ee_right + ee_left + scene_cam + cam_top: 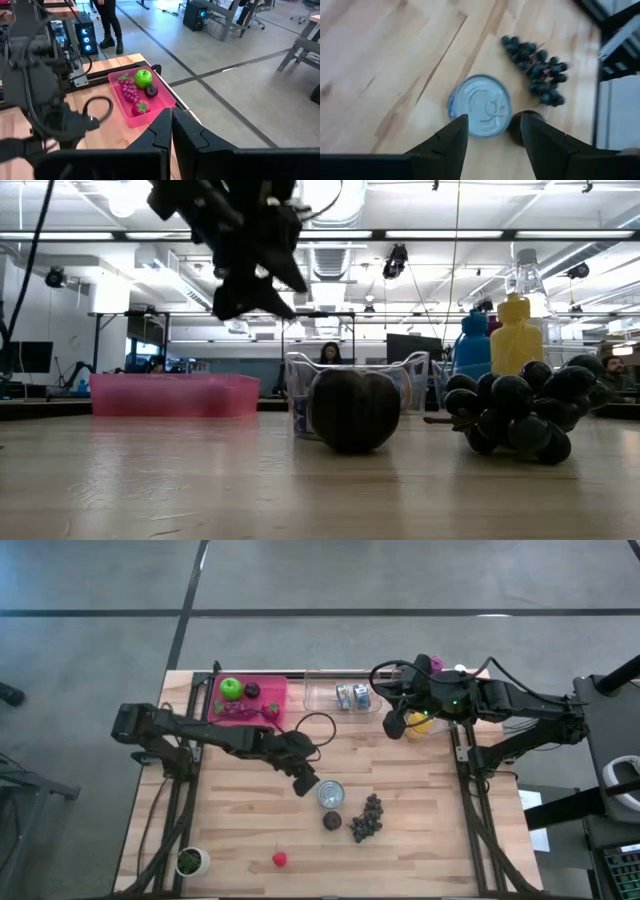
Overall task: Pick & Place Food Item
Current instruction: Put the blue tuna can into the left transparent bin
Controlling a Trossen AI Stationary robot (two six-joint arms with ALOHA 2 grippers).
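Jaws parted and holding nothing, the left gripper (305,780) hovers just beside the tin can (331,794) on the table (240,840), seemingly lining up a grasp, with the dark plum (332,821) and grapes (367,817) nearby, while the right gripper (396,725) waits clenched near the clear tray (318,693).

Grey concrete floor (90,580) around the wooden table (240,830), crossed by dark seam lines. Beyond the table: open-plan lab, ceiling strip lights (560,236), exposed ducting, monitors (415,345). A seated person (328,353) beyond the table; another person's legs (111,22) beside a lit computer tower (86,36).
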